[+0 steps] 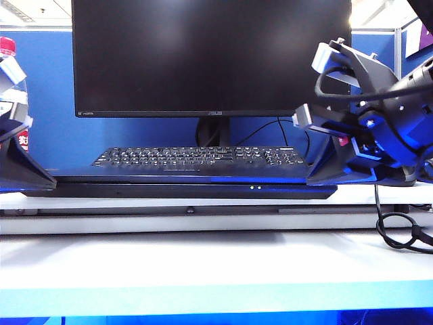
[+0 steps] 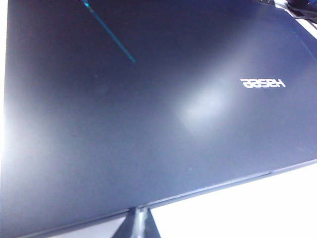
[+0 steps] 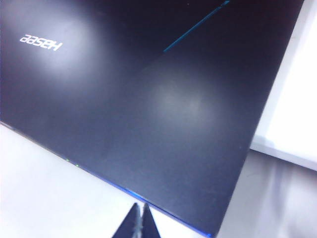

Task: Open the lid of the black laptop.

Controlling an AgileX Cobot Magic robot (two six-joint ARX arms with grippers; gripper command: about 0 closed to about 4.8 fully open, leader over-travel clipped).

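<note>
The thin black laptop (image 1: pixel 183 186) lies shut across the exterior frame's middle, long axis left-right. Both grippers, left (image 2: pixel 139 225) and right (image 3: pixel 139 223), fingers pinched together, hover at the flat black lid's (image 2: pixel 148 114) front edge.

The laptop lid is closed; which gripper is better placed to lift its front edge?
Probably the right gripper: its shut tips sit just before the lid's front edge. The left gripper looks similar, so the advantage is slight.
</note>
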